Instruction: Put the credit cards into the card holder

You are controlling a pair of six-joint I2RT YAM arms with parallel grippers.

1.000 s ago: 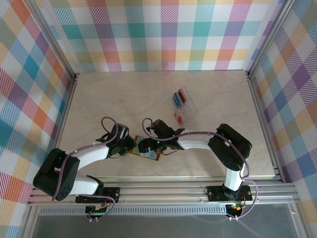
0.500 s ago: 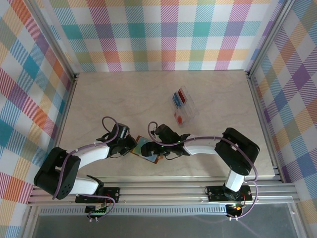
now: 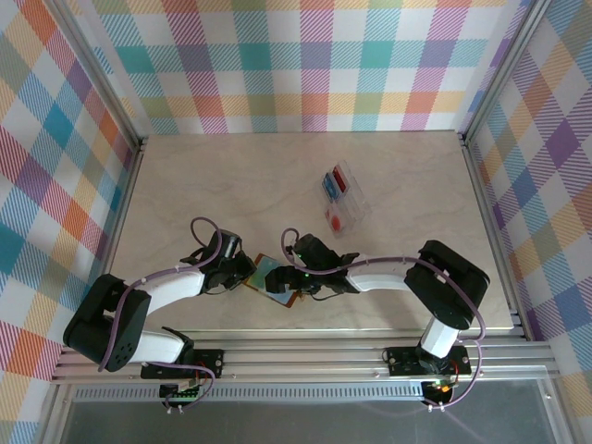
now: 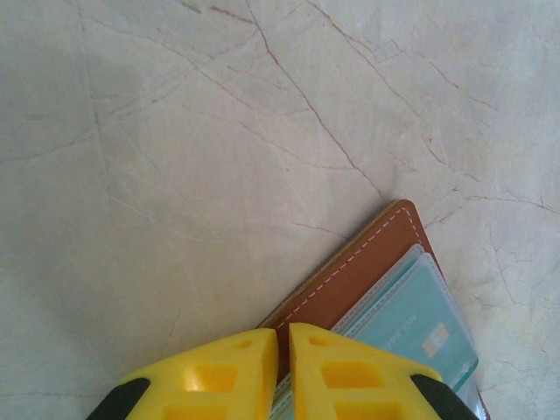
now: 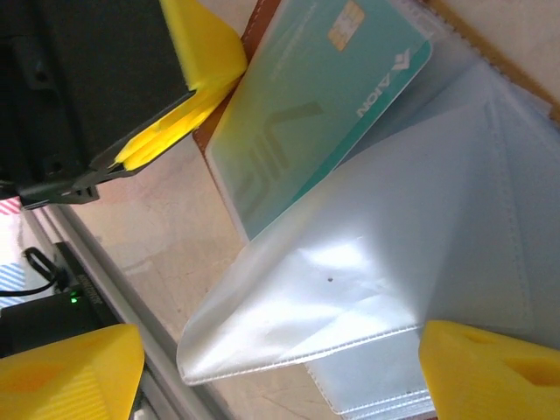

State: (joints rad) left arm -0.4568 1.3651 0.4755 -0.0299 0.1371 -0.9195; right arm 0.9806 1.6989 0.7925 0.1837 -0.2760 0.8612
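Both arms reach inward and meet at the card holder [image 3: 285, 297], which lies open on the marble table [image 3: 203, 185] near its front edge; the left gripper [image 3: 244, 272] sits at its left end; the right gripper [image 3: 281, 277] hangs over its middle; a teal card [image 3: 266, 269] shows between them; further back, well apart, a clear tray [image 3: 359, 209] holds red and blue cards [image 3: 335, 220].

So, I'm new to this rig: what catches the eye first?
The open brown card holder at the front of the table: the left pincer pinches its leather edge, the right pincer hangs open over its clear pockets. A teal-green card lies in one pocket; farther back stands a clear tray of red and blue cards.
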